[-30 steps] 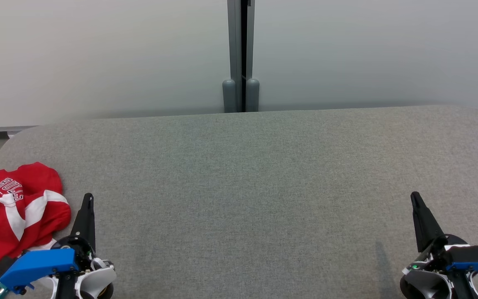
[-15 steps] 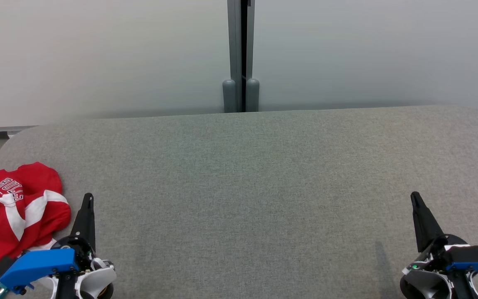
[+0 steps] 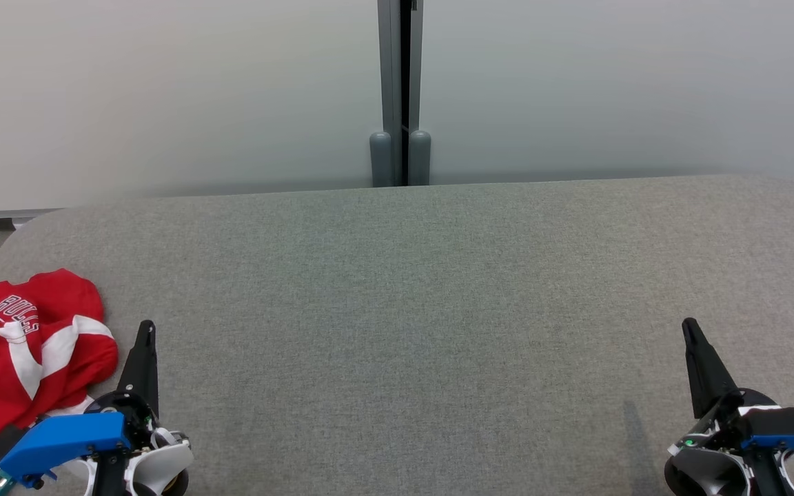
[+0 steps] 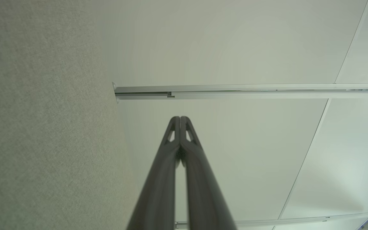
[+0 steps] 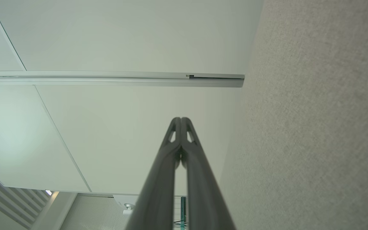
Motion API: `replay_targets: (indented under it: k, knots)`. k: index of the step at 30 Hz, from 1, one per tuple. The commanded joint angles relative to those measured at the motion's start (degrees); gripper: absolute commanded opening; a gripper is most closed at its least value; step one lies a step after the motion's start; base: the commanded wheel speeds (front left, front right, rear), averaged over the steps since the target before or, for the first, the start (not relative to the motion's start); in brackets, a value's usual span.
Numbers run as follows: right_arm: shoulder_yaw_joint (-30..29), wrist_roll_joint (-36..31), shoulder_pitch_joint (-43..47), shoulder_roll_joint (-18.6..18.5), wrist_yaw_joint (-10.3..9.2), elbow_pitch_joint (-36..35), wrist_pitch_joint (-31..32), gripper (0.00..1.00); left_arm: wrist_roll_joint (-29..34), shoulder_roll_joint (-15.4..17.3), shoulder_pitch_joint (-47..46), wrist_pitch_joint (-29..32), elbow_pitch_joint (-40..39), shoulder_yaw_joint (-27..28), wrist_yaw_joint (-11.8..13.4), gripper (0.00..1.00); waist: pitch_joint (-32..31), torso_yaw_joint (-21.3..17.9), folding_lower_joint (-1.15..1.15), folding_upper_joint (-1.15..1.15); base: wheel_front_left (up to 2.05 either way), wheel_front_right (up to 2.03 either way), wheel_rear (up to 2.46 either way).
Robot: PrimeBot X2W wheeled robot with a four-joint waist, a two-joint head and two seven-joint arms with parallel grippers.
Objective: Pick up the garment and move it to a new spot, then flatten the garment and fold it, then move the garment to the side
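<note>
Head view | red garment crumpled on desk, left edge | left gripper fingers together, just beside garment | right gripper fingers together, empty

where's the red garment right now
In the head view the red garment lies crumpled at the near left corner of the grey table, just left of the shut left gripper.

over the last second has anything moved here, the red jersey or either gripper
Nothing visibly changed. The red garment lies crumpled at the near left corner of the grey surface. The left gripper beside it and the right gripper at the far side are both shut and hold nothing, same as before.
</note>
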Motion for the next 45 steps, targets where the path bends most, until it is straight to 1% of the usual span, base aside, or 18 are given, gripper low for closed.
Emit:
replay_targets:
  k: [1, 45]
  knots:
    - [0.0, 0.0, -0.8, 0.1, 0.03, 0.1, 0.0, 0.0, -0.1, 0.0, -0.6, 0.1, 0.0, 0.1, -0.3, 0.0, 0.0, 0.0, 0.0, 0.0, 0.0, 0.0, 0.0]
    - [0.0, 0.0, -0.8, 0.1, 0.03, 0.1, 0.0, 0.0, -0.1, 0.0, -0.6, 0.1, 0.0, 0.1, -0.3, 0.0, 0.0, 0.0, 0.0, 0.0, 0.0, 0.0, 0.0]
